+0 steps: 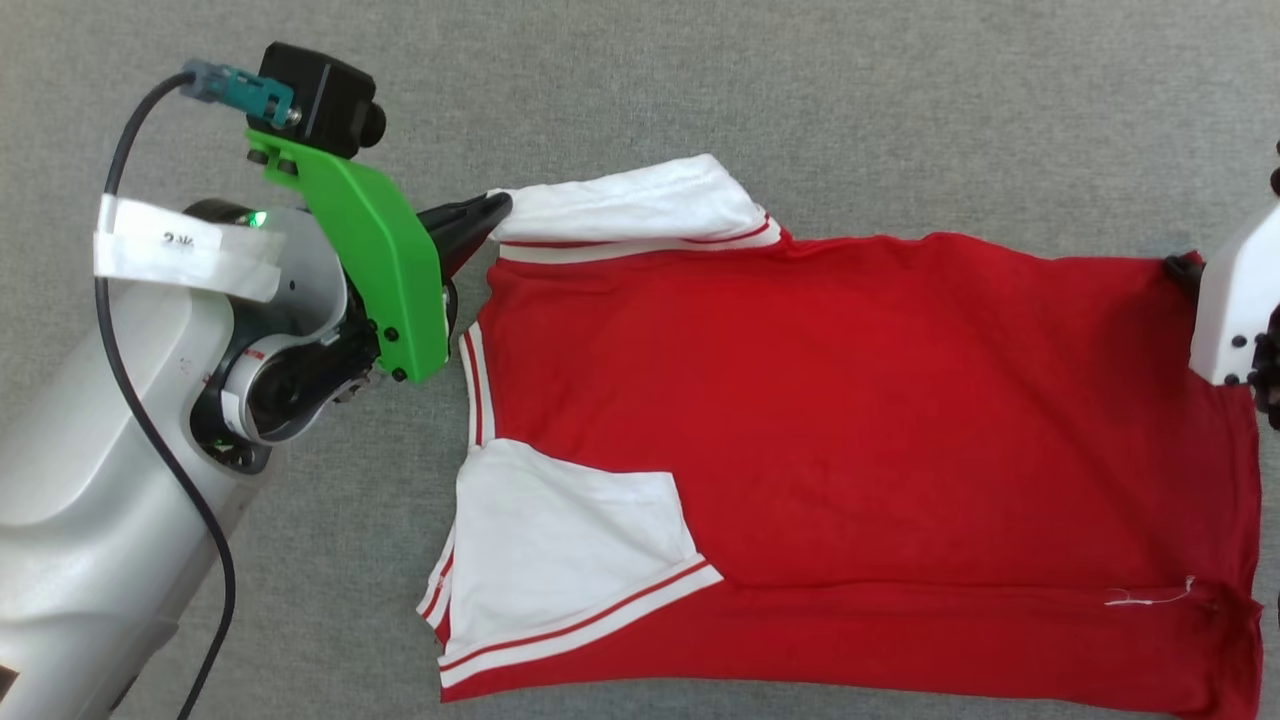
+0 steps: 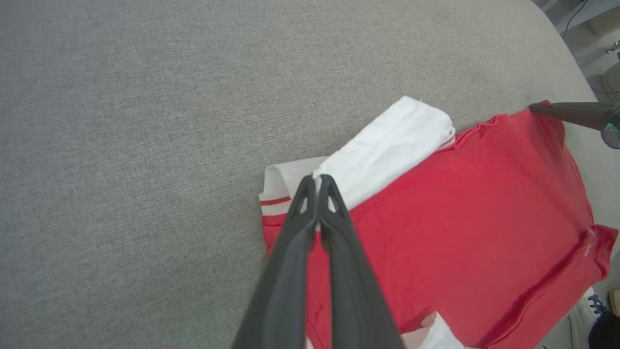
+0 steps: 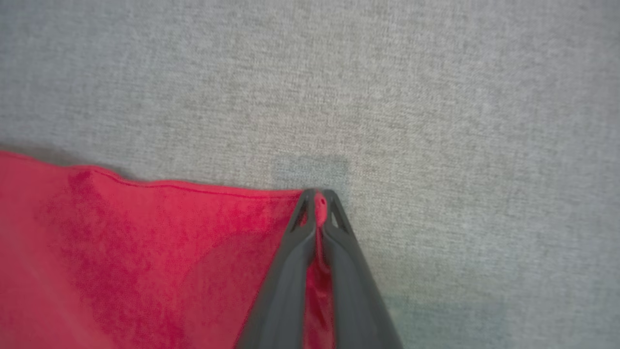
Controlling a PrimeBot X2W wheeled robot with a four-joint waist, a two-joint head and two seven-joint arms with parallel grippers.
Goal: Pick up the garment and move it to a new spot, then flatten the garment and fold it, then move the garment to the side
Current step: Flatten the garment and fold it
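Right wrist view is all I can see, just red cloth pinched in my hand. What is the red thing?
Observer: A red T-shirt with white sleeves, spread on the grey surface.
Operator: Which bit does my right hand have?
Observer: The far corner of the bottom hem, at the end opposite the sleeves.
Operator: What's the other hand doing?
Observer: The left hand is shut on the far white sleeve, at the cuff end.
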